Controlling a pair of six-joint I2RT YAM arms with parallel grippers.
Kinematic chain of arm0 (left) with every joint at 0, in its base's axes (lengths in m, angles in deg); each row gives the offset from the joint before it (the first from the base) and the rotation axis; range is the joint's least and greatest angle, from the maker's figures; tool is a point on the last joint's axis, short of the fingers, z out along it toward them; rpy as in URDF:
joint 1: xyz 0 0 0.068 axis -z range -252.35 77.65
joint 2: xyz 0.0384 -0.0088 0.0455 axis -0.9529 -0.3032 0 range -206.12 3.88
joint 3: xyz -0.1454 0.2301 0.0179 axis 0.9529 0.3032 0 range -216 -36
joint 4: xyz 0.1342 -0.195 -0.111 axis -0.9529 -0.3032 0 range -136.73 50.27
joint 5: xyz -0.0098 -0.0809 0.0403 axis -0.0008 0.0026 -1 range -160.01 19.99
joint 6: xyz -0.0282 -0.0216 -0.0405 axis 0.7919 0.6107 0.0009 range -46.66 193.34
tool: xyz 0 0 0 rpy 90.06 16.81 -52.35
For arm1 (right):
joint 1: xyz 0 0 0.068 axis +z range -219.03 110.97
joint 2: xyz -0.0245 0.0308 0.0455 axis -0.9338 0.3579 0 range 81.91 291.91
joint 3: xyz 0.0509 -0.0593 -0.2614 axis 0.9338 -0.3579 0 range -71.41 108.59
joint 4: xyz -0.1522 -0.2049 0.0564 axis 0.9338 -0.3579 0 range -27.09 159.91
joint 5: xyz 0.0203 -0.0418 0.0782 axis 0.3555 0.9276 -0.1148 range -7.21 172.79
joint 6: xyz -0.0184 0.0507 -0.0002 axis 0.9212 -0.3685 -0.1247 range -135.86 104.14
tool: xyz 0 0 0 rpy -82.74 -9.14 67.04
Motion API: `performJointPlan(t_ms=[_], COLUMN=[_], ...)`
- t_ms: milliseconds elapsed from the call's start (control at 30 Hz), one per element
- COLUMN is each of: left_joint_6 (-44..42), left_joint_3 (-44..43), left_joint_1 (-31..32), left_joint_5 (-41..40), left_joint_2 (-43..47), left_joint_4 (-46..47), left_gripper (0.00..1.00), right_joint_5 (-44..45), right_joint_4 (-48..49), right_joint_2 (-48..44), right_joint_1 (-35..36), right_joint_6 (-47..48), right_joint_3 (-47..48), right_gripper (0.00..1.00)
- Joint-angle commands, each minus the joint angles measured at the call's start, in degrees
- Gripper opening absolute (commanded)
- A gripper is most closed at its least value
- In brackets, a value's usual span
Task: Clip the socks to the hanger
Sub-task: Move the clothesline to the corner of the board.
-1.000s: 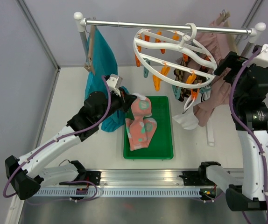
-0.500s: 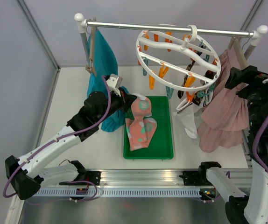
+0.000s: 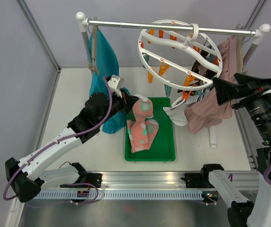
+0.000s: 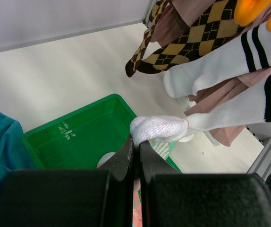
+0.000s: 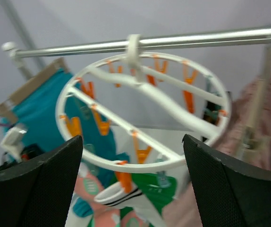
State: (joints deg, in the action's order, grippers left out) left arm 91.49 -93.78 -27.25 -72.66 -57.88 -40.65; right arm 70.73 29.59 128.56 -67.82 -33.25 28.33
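Left wrist: embossed mark (image 4: 65, 133) on green tray (image 4: 94, 117) illegible; left pincer (image 4: 135, 152) clamps sock (image 4: 158, 128).

You have the rail (image 3: 173, 26) running left to right across the back of the table (image 3: 69, 94). A garment (image 3: 105, 56) hangs at its left end and the skirt (image 3: 206, 113) at its right end. The hanger (image 3: 193, 32) hooks over it between them, right of centre. The hanging socks (image 3: 175, 116) dangle under the hanger's near side, in front of the skirt. The tray (image 3: 166, 137) lies on the table before the rail, below and left of the hanger. The tray socks (image 3: 142, 132) lie in it, 1 held up at the tray's far left corner by the left gripper (image 4: 136, 142). The right gripper (image 5: 131, 142) sits right of the hanger.
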Motion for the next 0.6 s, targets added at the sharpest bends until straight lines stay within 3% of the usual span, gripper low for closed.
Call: performJointPlan(t_ms=[0, 167, 400, 567], left_joint_6=[-0.9, -0.7, -0.5, -0.7], left_joint_3=[-0.9, -1.5, -2.5, -3.3], left_joint_1=[0.1, 0.1, 0.1, 0.1], left_joint_5=[0.1, 0.1, 0.0, -0.6], left_joint_2=[0.5, -0.5, -1.8, -2.8], left_joint_4=[1.3, 1.3, -0.1, -0.4], left_gripper=[0.02, 0.02, 0.02, 0.02], right_joint_5=[-22.6, -33.4, -34.6, -35.4], right_joint_4=[8.2, 17.2, 20.8, 24.0], right_joint_2=[1.2, 0.6, 3.4, 9.4], right_joint_1=[-0.3, -4.0, -6.0, -6.0], right_joint_6=[-8.5, -16.7, -20.6, -24.4], right_joint_3=[-3.2, -7.5, -6.3, 2.3], right_gripper=[0.92, 0.92, 0.92, 0.93])
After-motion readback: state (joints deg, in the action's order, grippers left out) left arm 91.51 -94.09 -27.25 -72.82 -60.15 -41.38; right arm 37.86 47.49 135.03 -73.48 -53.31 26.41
